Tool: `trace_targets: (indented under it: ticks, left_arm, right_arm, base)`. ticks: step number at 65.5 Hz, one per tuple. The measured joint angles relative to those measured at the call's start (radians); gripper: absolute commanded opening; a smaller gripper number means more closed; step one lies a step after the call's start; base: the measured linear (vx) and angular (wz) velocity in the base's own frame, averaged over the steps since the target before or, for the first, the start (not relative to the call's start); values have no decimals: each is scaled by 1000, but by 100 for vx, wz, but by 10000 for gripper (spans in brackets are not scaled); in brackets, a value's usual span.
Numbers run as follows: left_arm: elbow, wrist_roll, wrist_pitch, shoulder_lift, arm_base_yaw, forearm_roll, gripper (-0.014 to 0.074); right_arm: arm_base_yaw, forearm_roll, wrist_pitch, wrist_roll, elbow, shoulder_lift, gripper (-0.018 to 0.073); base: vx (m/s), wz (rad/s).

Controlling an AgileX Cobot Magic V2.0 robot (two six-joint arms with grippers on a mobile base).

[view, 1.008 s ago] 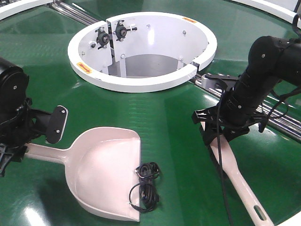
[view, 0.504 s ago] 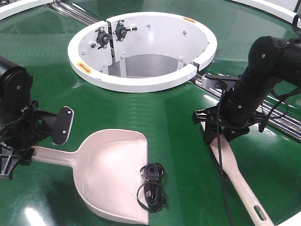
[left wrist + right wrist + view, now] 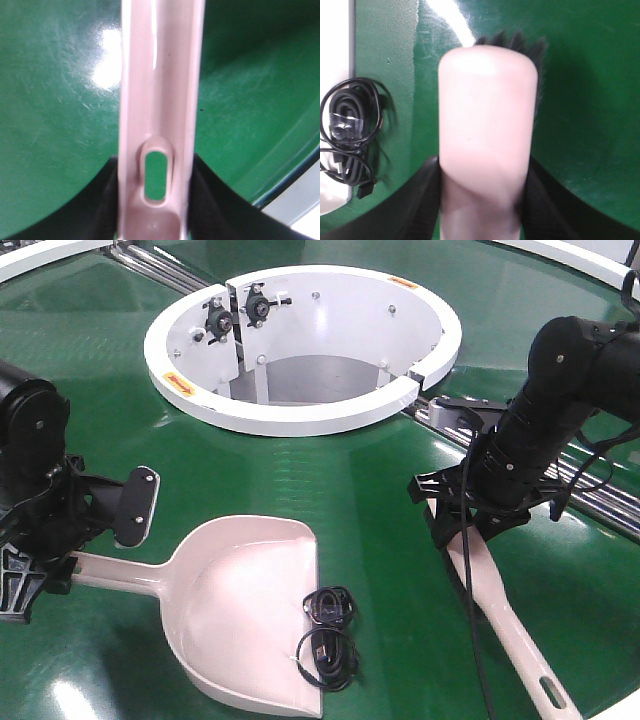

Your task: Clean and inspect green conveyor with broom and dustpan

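The pale pink dustpan (image 3: 240, 610) lies flat on the green conveyor (image 3: 380, 440), mouth to the right. My left gripper (image 3: 45, 565) is shut on the dustpan's handle (image 3: 157, 100), just behind its hang slot (image 3: 155, 175). A coiled black cable (image 3: 330, 635) lies across the pan's front edge, also seen in the right wrist view as the cable (image 3: 350, 130). My right gripper (image 3: 460, 520) is shut on the broom (image 3: 500, 610), whose handle trails toward the near right. The broom's head (image 3: 487, 125) points down at the belt, with black bristles (image 3: 520, 42) showing past it.
The white circular hub wall (image 3: 300, 410) stands at the back centre with bearings inside. A steel roller strip (image 3: 590, 490) runs behind my right arm, another (image 3: 150, 265) at the back left. A white outer rim (image 3: 590, 260) curves at the top right.
My left gripper has slid the dustpan to the right, and the cable has shifted right with the pan's edge. The right arm and broom have not moved.
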Motion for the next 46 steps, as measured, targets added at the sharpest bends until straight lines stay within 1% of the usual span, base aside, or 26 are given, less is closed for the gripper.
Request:
trace_targets:
  ticks: [40, 46]
  left_arm:
    - [0, 0, 0, 0, 0, -3, -24]
    - [0, 0, 0, 0, 0, -3, -24]
  right_arm:
    - [0, 0, 0, 0, 0, 0, -5]
    - [0, 14, 0, 4, 0, 0, -5]
  base:
    - [0, 0]
    - [0, 0]
